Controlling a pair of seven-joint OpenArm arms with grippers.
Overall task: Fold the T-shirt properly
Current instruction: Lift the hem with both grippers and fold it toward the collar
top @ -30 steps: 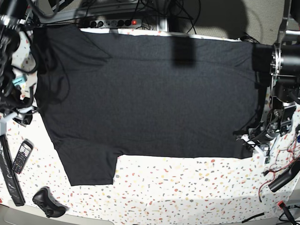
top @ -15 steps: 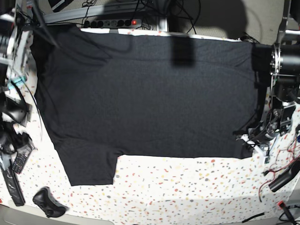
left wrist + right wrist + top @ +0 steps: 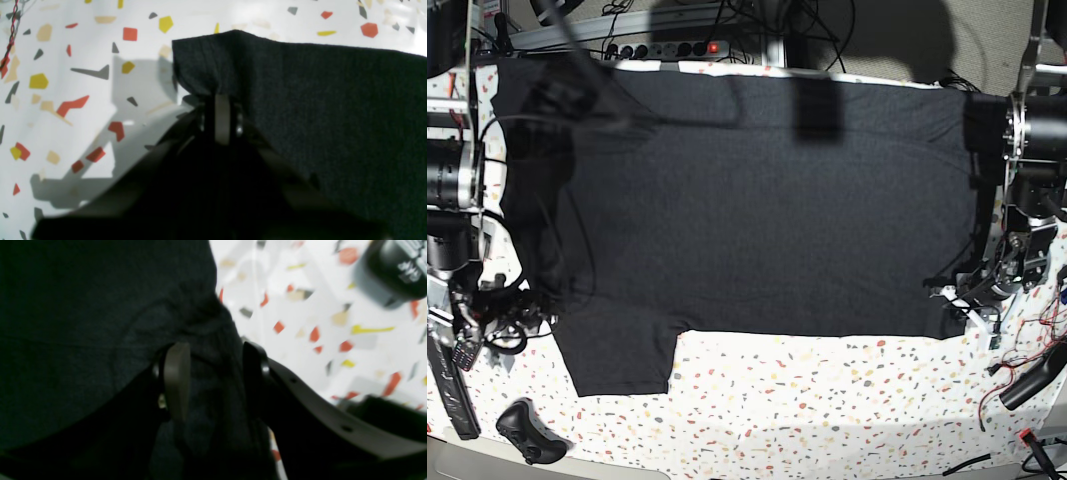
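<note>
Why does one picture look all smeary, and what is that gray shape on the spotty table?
Right wrist view: the T-shirt and the spotted table are smeared by motion blur. Left wrist view: sharp near the top, with the left gripper casting a hard gray shadow on the table. Base view: edges curve from lens distortion.

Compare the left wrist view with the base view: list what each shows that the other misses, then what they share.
Only the left wrist view: the left tool shut on a corner of the large black fabric T-shirt.
Only the base view: the whole shirt spread flat, a black power strip, a dark keypad handset, and the right arm at the shirt's edge.
Both: the shirt and the speckled white tabletop.
</note>
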